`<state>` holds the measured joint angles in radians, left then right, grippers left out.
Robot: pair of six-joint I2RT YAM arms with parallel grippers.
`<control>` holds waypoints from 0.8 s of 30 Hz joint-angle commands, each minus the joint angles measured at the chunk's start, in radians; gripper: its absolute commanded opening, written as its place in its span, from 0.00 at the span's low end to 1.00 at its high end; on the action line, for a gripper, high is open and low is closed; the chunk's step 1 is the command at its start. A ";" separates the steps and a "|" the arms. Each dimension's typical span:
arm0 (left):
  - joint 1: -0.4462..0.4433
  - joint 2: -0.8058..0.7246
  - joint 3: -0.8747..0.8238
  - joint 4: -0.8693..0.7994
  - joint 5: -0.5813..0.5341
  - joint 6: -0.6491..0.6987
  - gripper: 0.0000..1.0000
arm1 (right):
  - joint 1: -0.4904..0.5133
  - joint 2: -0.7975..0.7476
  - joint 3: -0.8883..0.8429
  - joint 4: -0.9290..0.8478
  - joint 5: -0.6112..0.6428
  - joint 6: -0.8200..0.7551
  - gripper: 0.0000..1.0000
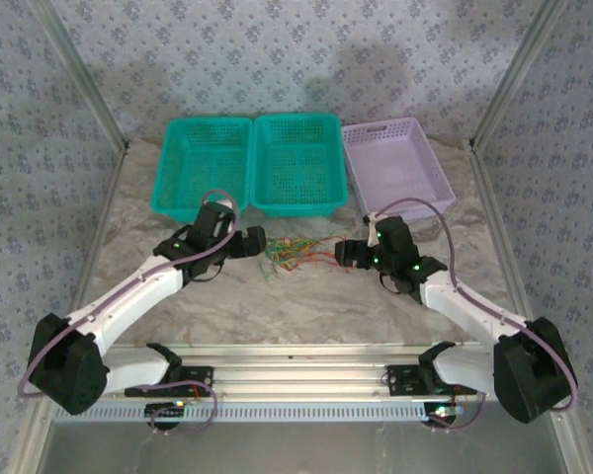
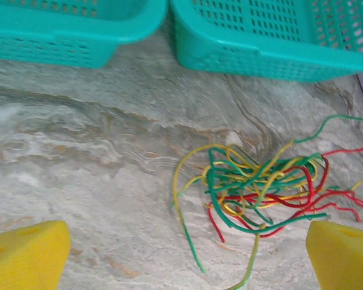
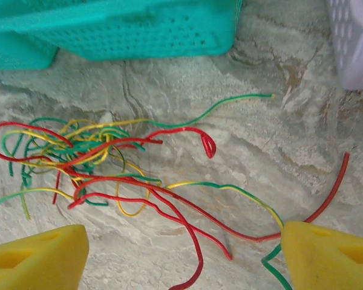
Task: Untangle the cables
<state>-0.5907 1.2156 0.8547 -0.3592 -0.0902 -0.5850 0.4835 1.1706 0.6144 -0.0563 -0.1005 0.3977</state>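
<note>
The cables [image 1: 295, 252] are a small tangle of thin curly red, green and yellow wires on the marbled tabletop, in front of the baskets and between my two grippers. My left gripper [image 1: 252, 240] is just left of the bunch. In the left wrist view the cables [image 2: 260, 187] lie ahead and to the right, and the left gripper [image 2: 184, 266] is open over bare table, with two loose ends trailing toward its gap. My right gripper [image 1: 344, 252] is open on the right. In the right wrist view several red strands of the cables [image 3: 78, 157] run into the right gripper [image 3: 181, 260]. A red and a yellow-green strand reach its right fingertip [image 3: 327, 257].
Two teal baskets [image 1: 164, 178] [image 1: 295, 207] and a lilac basket [image 1: 437, 173] stand in a row behind the wires. In the left wrist view the teal basket walls [image 2: 72, 36] [image 2: 266, 48] rise close ahead. The right wrist view has a teal wall [image 3: 139, 30] and the lilac basket's corner [image 3: 354, 42]. Metal frame rails border the table.
</note>
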 commanded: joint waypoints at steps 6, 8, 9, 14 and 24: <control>-0.094 0.070 0.013 0.052 0.000 0.026 1.00 | 0.022 0.056 0.016 0.021 -0.019 -0.019 0.82; -0.104 0.099 0.021 0.054 0.003 0.025 1.00 | 0.028 0.068 0.019 0.021 -0.022 -0.019 0.81; -0.111 0.112 0.028 0.055 0.003 0.027 1.00 | 0.032 0.073 0.019 0.023 -0.026 -0.021 0.80; -0.131 0.162 0.075 0.069 0.007 0.027 0.99 | 0.049 0.073 0.028 0.018 -0.016 -0.028 0.80; -0.149 0.307 0.245 0.014 -0.042 0.030 0.93 | 0.061 0.029 0.038 -0.013 0.011 -0.042 0.81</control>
<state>-0.7261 1.4960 1.0443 -0.3172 -0.1024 -0.5694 0.5369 1.2316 0.6266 -0.0479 -0.1078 0.3740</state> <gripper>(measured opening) 0.938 0.804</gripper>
